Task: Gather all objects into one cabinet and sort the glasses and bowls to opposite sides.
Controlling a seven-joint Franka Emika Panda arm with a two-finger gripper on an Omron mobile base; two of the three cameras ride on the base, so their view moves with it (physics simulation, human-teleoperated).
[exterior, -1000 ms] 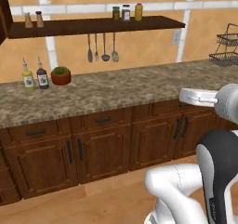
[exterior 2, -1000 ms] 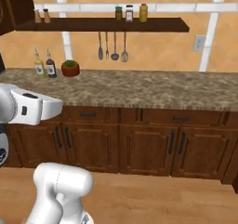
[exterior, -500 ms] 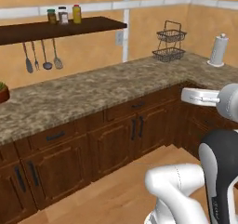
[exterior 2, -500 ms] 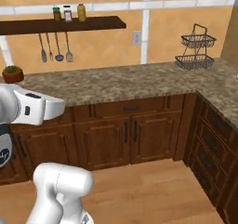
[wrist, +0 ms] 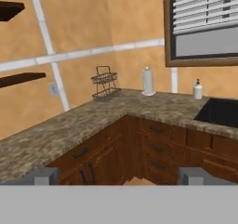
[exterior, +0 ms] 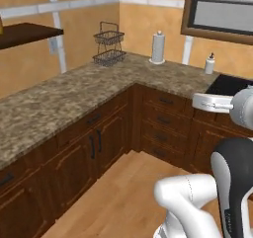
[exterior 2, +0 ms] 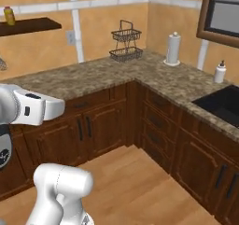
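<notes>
Orange walls (exterior: 84, 29), granite L-counter (exterior: 59, 101) over dark-brown lower cabinets (exterior 2: 163, 130), wood floor (exterior: 123, 192), blinded window (wrist: 204, 23), sink (exterior 2: 221, 102) at right

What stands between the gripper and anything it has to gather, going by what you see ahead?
Can't judge that from here. The open gripper faces wooden floor, then a corner counter with a wire basket, paper towel roll and soap bottle beside a sink.

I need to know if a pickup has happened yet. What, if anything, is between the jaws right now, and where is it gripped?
Nothing is held: the gripper has its jaws wide apart, with the corner counter beyond.
</notes>
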